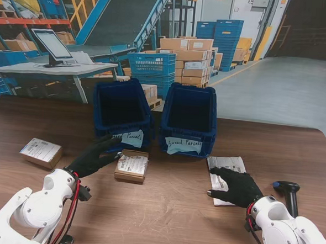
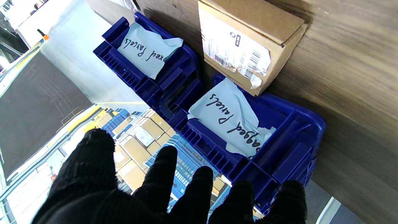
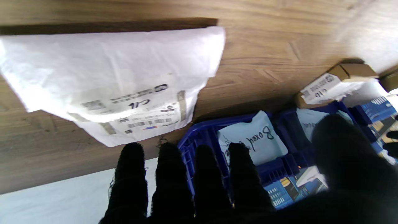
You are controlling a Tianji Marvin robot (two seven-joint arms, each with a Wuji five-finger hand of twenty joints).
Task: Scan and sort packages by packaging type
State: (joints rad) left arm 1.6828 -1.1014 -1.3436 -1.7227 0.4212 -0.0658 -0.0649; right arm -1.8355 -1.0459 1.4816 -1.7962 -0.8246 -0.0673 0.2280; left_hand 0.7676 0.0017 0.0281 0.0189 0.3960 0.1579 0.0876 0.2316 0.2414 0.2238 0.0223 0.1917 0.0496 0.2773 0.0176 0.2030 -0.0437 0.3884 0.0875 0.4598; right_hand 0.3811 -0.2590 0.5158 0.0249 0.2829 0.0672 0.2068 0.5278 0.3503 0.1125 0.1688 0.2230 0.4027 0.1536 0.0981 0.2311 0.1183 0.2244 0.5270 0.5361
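White and crinkled, a bagged parcel (image 1: pixel 225 169) with a printed label lies flat on the wooden desk (image 1: pixel 168 211), just in front of the right-hand blue bin (image 1: pixel 189 121). The right hand (image 1: pixel 235 186) hovers over the parcel's nearer part, palm down, fingers spread and held flat rather than curled round it; the fingertips only hover above the bag and do not press on it. A brown cardboard box (image 1: pixel 132 166) with a white shipping label sits in front of the left-hand blue bin (image 1: pixel 122 111), close against its front wall. The left hand (image 1: pixel 94 155) reaches toward that bin with fingers apart, grasping nothing, its fingertips near the box's far left corner and the bin's paper tag. In the left wrist view that tag reads "Bagged Parcels" (image 2: pixel 231 119), while the other bin's tag reads "Boxed Parcels" (image 2: pixel 146 48). A second labelled box (image 1: pixel 41 151) lies well apart on the desk's left side. A black handheld scanner (image 1: pixel 287 191) stands on the desk to the right of the right hand.
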